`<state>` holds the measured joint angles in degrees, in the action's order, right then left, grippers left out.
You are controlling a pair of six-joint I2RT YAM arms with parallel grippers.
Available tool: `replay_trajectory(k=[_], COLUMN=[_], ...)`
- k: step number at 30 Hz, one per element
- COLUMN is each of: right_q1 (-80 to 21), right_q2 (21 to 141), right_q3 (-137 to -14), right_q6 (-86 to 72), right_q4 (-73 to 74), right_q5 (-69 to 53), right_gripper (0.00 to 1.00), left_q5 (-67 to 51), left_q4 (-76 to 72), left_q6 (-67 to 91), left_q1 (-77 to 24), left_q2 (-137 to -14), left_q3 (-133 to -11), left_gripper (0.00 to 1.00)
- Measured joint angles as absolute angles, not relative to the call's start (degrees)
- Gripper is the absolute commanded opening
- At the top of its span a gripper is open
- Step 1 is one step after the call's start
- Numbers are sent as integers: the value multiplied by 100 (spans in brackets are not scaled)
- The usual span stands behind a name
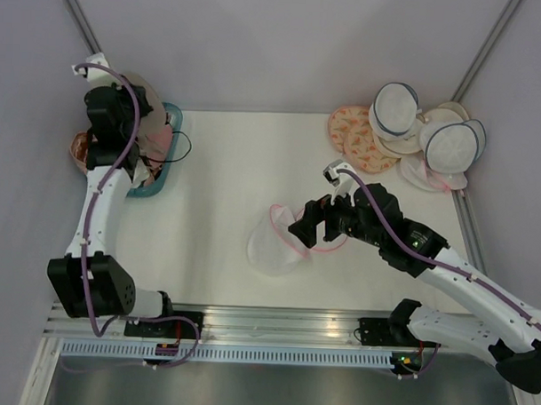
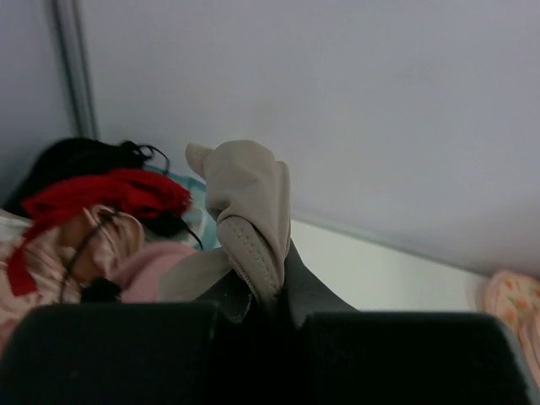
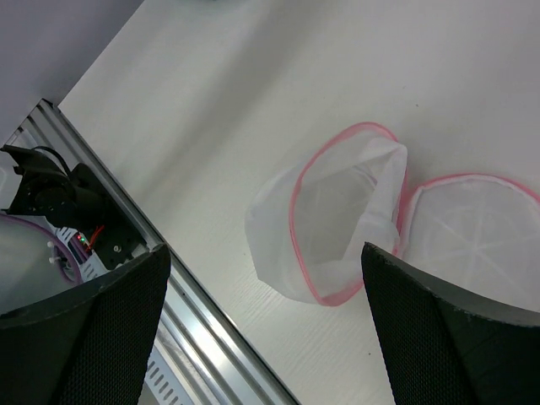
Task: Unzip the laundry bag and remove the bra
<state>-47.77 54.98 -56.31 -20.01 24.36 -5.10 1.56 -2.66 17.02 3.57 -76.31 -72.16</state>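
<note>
My left gripper (image 2: 261,308) is clamped on the bra (image 2: 249,198), which hangs folded from the fingers over the basket (image 1: 172,168) in the far left corner, above a heap (image 2: 110,192) of red, black and pink ones. The bag (image 3: 325,224) lies unzipped and slack mid-table, both halves splayed. My right gripper (image 3: 263,253) hovers over it, fingers spread wide with nothing between them.

I judge the job nearly finished: I only need to set the bra down. I would lower a little before opening, so it lands in the basket and not across its rim. From above, my own arm hides the drop spot, so I am probably centred but cannot swear to it. The wall (image 1: 25,114) is close on my left; the free room is rightward, over bare table (image 1: 227,165).
</note>
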Motion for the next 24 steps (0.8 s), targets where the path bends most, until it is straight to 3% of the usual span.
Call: replay_trajectory(k=[10, 24], right_q1=[-4777, -4777], right_q2=[5623, 6095], right_q3=[-5214, -5059], right_q6=[-2123, -2123], right_q4=[2233, 2167], right_q5=[-578, -613], right_gripper=[98, 98], left_q5=[246, -464], left_q4=[-49, 233], left_q6=[1702, 1702], left_q1=[1483, 1522], left_q2=[-8912, -10720], left_q3=[-9345, -9948], left_gripper=[2, 2])
